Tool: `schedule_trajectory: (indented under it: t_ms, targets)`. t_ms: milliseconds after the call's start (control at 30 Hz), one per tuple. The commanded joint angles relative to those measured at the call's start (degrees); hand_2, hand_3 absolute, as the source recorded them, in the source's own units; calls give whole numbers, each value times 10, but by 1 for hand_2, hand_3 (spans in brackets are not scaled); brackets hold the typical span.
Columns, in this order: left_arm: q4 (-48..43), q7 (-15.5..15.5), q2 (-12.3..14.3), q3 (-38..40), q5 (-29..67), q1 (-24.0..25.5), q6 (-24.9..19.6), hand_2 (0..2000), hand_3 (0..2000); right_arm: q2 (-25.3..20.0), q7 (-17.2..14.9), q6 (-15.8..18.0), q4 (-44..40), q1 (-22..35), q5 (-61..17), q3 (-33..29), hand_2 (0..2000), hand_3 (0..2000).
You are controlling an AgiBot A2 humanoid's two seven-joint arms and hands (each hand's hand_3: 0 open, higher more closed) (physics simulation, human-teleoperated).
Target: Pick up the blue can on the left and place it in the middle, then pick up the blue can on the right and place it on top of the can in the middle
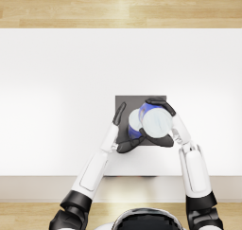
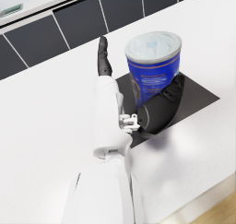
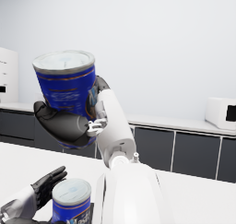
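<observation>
Above middle can (image 1: 134, 121), right robot hand (image 1: 163, 122) grips blue can (image 1: 156, 120).

The left hand (image 2: 138, 101) lies around a blue can (image 2: 153, 66). The thumb is against the can's lower side and the fingers (image 2: 103, 57) point straight, a little apart from it. The can stands upright, with a pale lid, on a dark mat (image 2: 196, 96) on the white table (image 2: 46, 121).

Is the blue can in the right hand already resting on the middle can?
No. The blue can in the right hand hangs clear above the middle can.
</observation>
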State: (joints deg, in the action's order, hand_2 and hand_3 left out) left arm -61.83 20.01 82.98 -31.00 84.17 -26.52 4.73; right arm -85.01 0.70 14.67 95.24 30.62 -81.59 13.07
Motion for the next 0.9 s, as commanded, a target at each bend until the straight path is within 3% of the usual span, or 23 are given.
schedule_trajectory:
  t_ms: [33, 100, 200, 267, 300, 400, 600, 900]
  targets:
    - [-107, 0, -26, 38, 0, 45, 0, 0, 0, -9, 0, 4, 5, 19, 0, 14, 2000, 1520]
    - [-182, -13, -53, 63, 0, 91, -1, 0, 0, -13, -1, 6, -4, 21, 0, 21, 2000, 1520]
    - [-255, -124, -80, 125, 0, 151, -30, 0, 0, -17, -2, 5, -12, 23, 0, 35, 2000, 1520]
    - [-272, -161, -90, 166, 0, 184, -39, 0, 0, -24, -49, -142, -27, 32, 0, 43, 2000, 1520]
    - [-278, -172, -94, 183, 0, 198, -41, 0, 0, -27, -65, -195, -36, 36, 0, 47, 2000, 1520]
    - [-297, -190, -97, 207, 0, 218, -45, 0, 0, -29, -88, -260, -61, 33, 0, 69, 2000, 1520]
    - [-317, -199, -93, 204, 0, 225, -47, 0, 0, -30, -100, -292, -93, 20, 0, 114, 2000, 1520]
    - [-313, -200, -83, 210, 0, 225, -47, 0, 0, -34, -101, -332, -156, 5, 0, 115, 2000, 1520]
